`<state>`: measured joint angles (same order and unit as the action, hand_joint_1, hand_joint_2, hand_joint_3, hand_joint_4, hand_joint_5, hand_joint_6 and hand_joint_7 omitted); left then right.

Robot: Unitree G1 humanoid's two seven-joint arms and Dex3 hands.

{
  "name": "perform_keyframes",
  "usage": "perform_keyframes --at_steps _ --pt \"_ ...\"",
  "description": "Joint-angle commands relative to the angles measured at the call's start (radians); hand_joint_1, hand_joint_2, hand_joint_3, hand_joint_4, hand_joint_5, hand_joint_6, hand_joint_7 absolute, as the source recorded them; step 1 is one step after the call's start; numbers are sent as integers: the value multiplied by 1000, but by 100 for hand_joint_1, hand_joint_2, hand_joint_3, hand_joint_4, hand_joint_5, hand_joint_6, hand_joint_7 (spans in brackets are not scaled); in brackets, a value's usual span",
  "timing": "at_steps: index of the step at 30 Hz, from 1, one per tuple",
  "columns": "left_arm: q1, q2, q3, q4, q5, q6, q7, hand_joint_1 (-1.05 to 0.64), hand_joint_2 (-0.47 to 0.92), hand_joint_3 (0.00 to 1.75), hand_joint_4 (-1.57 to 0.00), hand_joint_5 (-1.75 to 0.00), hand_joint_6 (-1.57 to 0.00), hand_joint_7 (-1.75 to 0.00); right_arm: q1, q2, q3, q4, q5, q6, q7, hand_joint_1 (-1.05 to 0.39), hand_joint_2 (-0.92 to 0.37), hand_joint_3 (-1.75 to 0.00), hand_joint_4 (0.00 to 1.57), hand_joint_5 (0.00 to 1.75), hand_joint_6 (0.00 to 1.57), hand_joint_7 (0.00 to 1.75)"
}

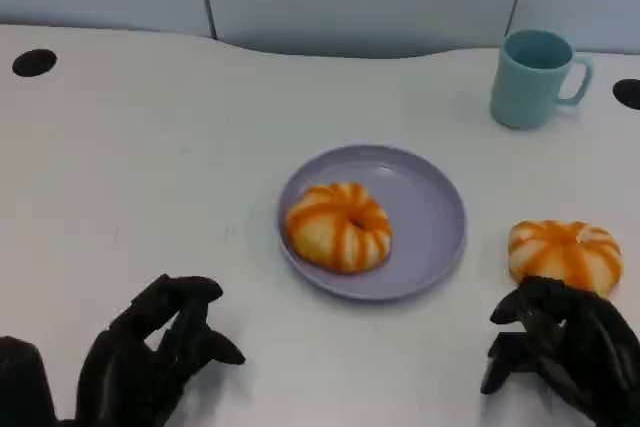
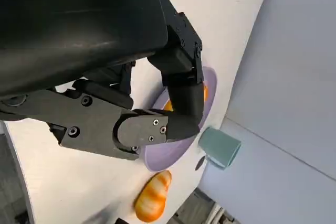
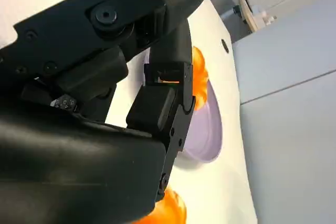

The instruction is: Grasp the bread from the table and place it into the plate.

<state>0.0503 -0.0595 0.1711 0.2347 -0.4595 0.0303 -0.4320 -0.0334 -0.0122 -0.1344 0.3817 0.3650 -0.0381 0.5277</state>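
Note:
Two orange-striped breads show in the head view. One bread (image 1: 338,227) lies on the left half of the lilac plate (image 1: 430,217) at the table's middle. The other bread (image 1: 565,255) sits on the table just right of the plate. My right hand (image 1: 560,352) hovers at that bread's near edge, fingers bent and apart, holding nothing. My left hand (image 1: 150,357) hovers at the near left, empty, fingers spread forward. The right wrist view shows the plate (image 3: 206,129), the plated bread (image 3: 198,80) and the table bread (image 3: 169,211) beside my hand (image 3: 121,93).
A teal mug (image 1: 535,77) stands at the far right behind the plate. Two dark round holes (image 1: 34,62) (image 1: 628,94) mark the table's far corners. A grey panel wall runs behind the table. The left wrist view shows the mug (image 2: 219,146) past the plate (image 2: 173,156).

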Motion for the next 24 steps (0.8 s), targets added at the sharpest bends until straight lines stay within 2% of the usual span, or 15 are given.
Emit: perform_keyframes --at_steps 1,10,24 --pt "-9 1 10 18 15 -20 21 -46 92 40 -61 -170 -51 -132 -23 -26 -23 41 11 -20 28 -95 -79 0 143 83 125 75" --pt "-43 6 23 50 14 -14 25 -46 92 39 -60 -174 -50 -136 -33 -28 -19 63 -19 -52 15 -94 -81 -1 144 84 124 76" --pt "-77 4 27 108 15 -40 -5 -47 92 33 -63 -171 -55 -131 -63 -31 -26 99 -15 -46 21 -93 -81 0 141 87 120 85"
